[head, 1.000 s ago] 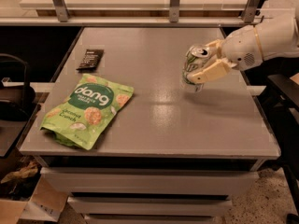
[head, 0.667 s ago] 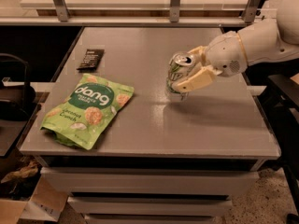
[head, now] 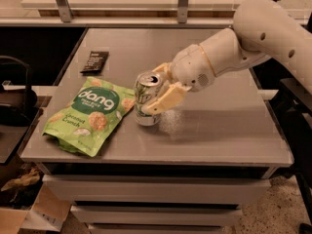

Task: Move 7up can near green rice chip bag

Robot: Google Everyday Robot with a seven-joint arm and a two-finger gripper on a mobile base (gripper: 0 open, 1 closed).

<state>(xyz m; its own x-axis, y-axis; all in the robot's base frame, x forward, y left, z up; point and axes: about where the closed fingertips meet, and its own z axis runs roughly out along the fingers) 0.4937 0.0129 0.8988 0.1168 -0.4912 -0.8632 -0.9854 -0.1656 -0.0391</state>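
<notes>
the hand [head: 152, 90] sits at mid-surface, clamped round the 7up can [head: 143, 89]. the can stands just beside the right edge of the green rice chip bag [head: 90, 113], and it is unclear whether they touch. the bag fills the front-left corner. a black packet [head: 94, 62] lies behind it, almost touching it. the arm [head: 243, 38] crosses above the back-right of the surface [head: 219, 126]. the front-right stretch and the back middle are open room.

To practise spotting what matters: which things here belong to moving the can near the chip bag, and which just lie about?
Job: 7up can; gripper, shut on it; green rice chip bag beside it.
Lying about: black packet, beyond the bag on the table.
</notes>
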